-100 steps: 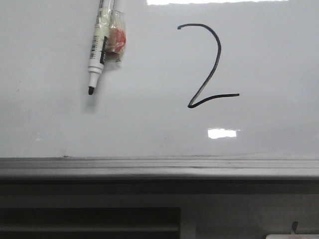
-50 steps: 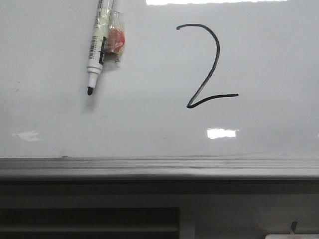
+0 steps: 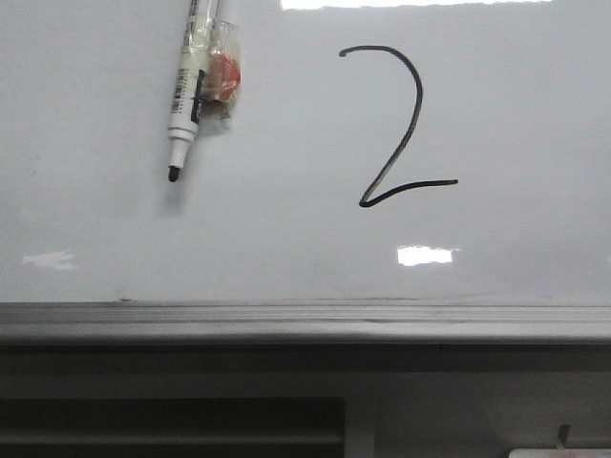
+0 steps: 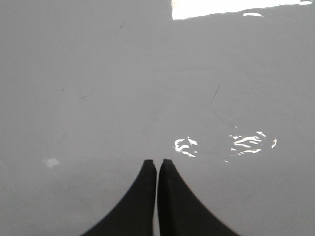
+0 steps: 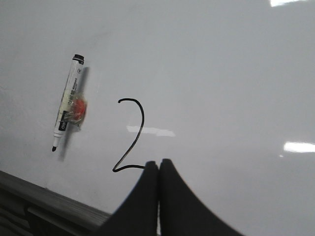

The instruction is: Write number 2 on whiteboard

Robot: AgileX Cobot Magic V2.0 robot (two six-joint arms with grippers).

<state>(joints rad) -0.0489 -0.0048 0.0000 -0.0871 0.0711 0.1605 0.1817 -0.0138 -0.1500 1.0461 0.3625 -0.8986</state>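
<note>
1. A glossy white-grey whiteboard (image 3: pixel 286 239) fills the scene, with bright light reflections on its surface.
2. Nearest in the front view, a dark grey slatted panel (image 3: pixel 172 425) sits below the board's grey metal frame edge (image 3: pixel 305 322).
3. Above that edge, the number 2 (image 3: pixel 396 124) stands in thin black line right of centre: hooked top, long diagonal, short base stroke.
4. Left of it, well apart, a white marker pen (image 3: pixel 188 91) is stuck to the board, black tip down, with a red-orange taped piece (image 3: pixel 222 78) beside its barrel.
5. The left gripper (image 4: pixel 157 164) has its jaws clenched together, empty, over bare board.
6. The right gripper (image 5: pixel 158 164) has its jaws pressed together too, holding nothing, their tips near the numeral's base.
</note>
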